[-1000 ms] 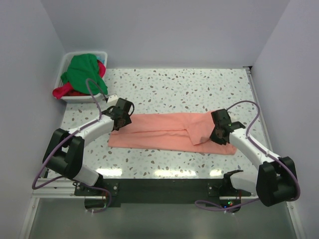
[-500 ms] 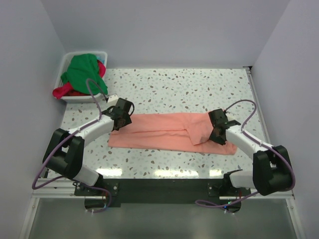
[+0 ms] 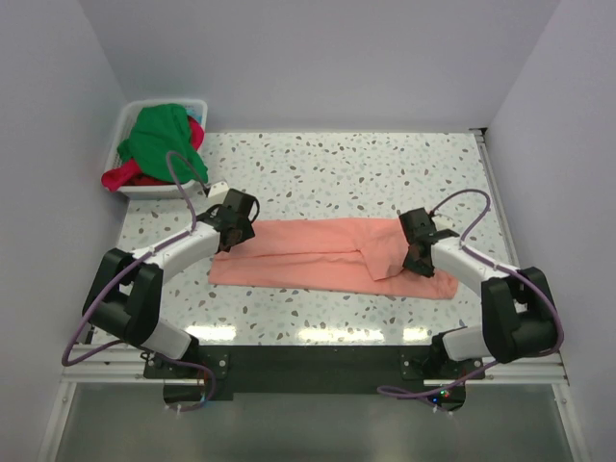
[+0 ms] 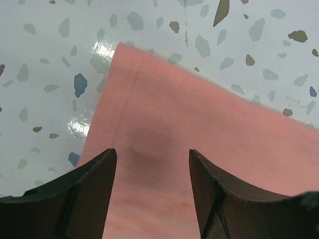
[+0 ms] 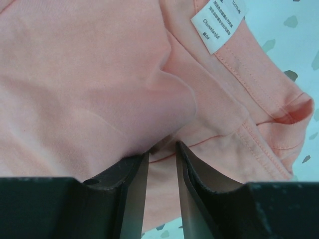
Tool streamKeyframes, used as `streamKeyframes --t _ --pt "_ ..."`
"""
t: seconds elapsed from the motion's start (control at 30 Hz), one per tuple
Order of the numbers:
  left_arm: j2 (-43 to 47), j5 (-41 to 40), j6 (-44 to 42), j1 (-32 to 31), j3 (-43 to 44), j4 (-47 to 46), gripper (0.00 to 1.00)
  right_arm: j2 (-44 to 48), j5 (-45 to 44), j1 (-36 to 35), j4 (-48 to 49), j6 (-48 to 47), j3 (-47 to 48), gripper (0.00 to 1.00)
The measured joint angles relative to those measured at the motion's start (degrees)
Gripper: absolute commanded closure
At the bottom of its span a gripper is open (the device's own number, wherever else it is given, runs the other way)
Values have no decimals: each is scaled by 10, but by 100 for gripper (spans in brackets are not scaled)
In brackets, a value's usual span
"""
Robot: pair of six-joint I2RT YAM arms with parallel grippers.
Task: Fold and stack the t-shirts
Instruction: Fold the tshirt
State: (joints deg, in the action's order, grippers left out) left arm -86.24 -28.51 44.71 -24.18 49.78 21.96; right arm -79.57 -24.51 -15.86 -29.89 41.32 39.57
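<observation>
The salmon-pink shirt [image 3: 318, 255] lies flat on the speckled table [image 3: 337, 164]. It is folded into a long band that runs left to right across the middle, nearer the arms than the far wall. In the right wrist view the cloth [image 5: 89, 74] is doubled over itself, with stitched hems and a rounded neck edge at the right. One white printed label [image 5: 217, 22] shows near the top. In the left wrist view the band's left end [image 4: 199, 149] has a straight stitched hem, with bare table just beyond it.

The other two shirts are well apart from it, at the far left corner. The green shirt [image 3: 159, 135] is heaped on top and the red-magenta shirt [image 3: 120, 178] spills out under it. Both are in one white tub [image 3: 154, 191] against the left wall. That makes three shirts: one spread out and two in the tub. Nothing lies on the pink band except the two claws.

The left arm reaches forward and inward from its base, bent at the elbow. The left gripper [image 3: 234, 223] points down over the band's far left corner. Its jaws stand wide [image 4: 152, 154], with cloth showing between them and nothing gripped.

The right arm bends in from the right, and the right gripper [image 3: 419, 255] is down on the band's right end. Its jaws [image 5: 162, 144] are only a narrow slit apart. The tips sit just beside a raised crease, and the gap shows only the cloth lying below.
</observation>
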Motion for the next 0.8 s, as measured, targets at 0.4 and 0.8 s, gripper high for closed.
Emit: streamKeyframes --t 0.4,0.8 --pt "0 0 -4 0 0 -1 35 -19 -3 0 15 -10 35 76" --pt "0 0 -4 0 0 -1 35 -40 -5 0 17 -14 40 100"
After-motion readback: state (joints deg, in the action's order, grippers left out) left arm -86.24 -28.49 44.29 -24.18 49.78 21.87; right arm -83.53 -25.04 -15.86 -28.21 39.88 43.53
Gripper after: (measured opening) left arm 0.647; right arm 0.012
